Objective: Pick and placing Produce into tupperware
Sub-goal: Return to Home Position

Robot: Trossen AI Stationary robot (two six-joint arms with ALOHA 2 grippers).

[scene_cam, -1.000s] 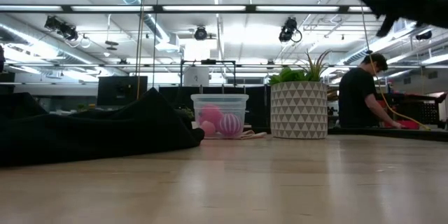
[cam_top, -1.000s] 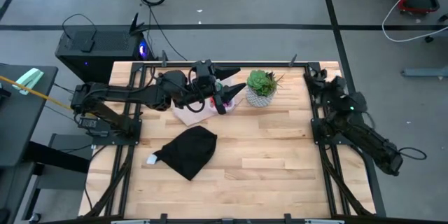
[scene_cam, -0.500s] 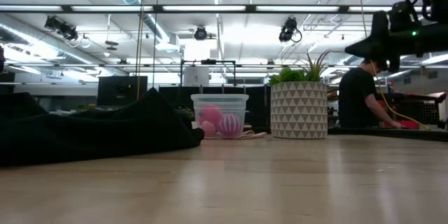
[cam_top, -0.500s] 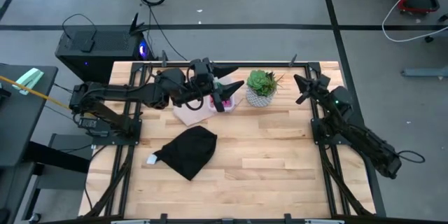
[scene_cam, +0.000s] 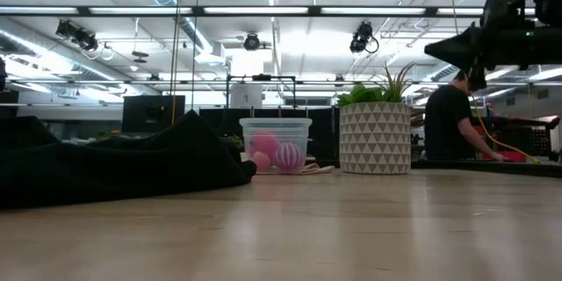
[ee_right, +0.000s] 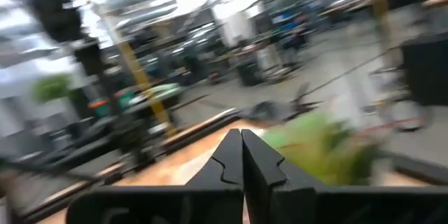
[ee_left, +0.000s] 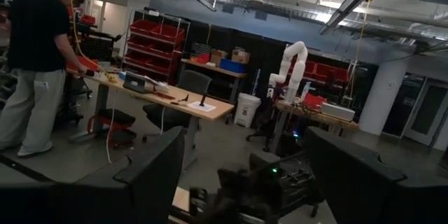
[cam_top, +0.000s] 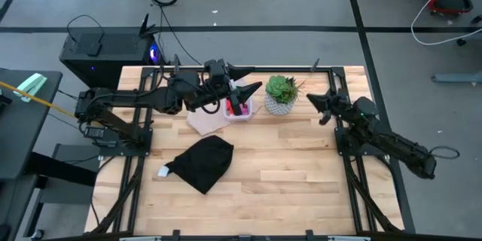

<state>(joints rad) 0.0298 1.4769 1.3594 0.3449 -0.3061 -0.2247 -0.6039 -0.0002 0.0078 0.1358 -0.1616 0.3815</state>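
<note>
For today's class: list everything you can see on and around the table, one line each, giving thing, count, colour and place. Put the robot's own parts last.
table: one, light wood, under both arms
tupperware: one, clear, back of the table, left of the plant pot
produce: at least two pieces, pink and purple-striped, inside the tupperware
plant pot: one, white patterned, holding a green plant, back centre
cloth: one, black, left-centre of the table
sheet: one, pale pinkish, at the tupperware's left side
person: one, dark top, in the room behind
left gripper: one, dark, open, raised near the tupperware
right gripper: one, dark, shut, raised right of the plant pot
</note>
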